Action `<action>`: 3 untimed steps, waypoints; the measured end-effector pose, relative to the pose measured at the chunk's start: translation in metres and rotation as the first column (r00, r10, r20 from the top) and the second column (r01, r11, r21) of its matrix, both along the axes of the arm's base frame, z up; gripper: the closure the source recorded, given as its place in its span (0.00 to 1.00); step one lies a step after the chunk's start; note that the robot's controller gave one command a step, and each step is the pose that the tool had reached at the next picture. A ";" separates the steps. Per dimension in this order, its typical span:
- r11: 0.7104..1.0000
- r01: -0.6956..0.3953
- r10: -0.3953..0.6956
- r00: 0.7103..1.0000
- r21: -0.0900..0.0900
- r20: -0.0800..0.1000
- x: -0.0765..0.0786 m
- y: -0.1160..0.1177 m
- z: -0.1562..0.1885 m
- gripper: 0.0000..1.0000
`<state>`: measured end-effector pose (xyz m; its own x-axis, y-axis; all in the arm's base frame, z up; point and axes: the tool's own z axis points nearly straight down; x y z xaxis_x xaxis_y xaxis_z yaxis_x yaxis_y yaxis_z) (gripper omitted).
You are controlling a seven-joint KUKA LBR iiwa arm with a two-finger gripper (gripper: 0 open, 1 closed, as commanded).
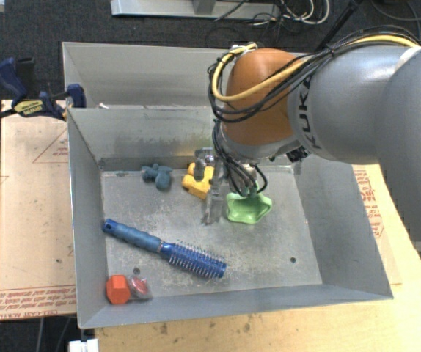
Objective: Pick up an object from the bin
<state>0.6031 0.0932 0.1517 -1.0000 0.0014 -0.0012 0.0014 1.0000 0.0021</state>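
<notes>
Here the arm [357, 101], lettered "KU", hangs over a green lump [249, 208].

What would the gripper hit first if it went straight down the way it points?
Probably the bare bin floor. The gripper points down into the gap between the yellow toy and the green thing; it might brush either, since depth is unclear.

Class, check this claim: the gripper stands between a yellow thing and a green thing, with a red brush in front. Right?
No: the camera view shows the brush is blue, not red. The gripper does stand between the yellow thing and the green thing.
</notes>
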 end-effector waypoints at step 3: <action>0.974 -0.227 0.227 0.974 -0.001 0.016 -0.090 0.067 -0.075 1.00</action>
<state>0.5126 0.1604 0.0764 -0.9741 -0.2255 -0.0177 -0.2256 0.9742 0.0013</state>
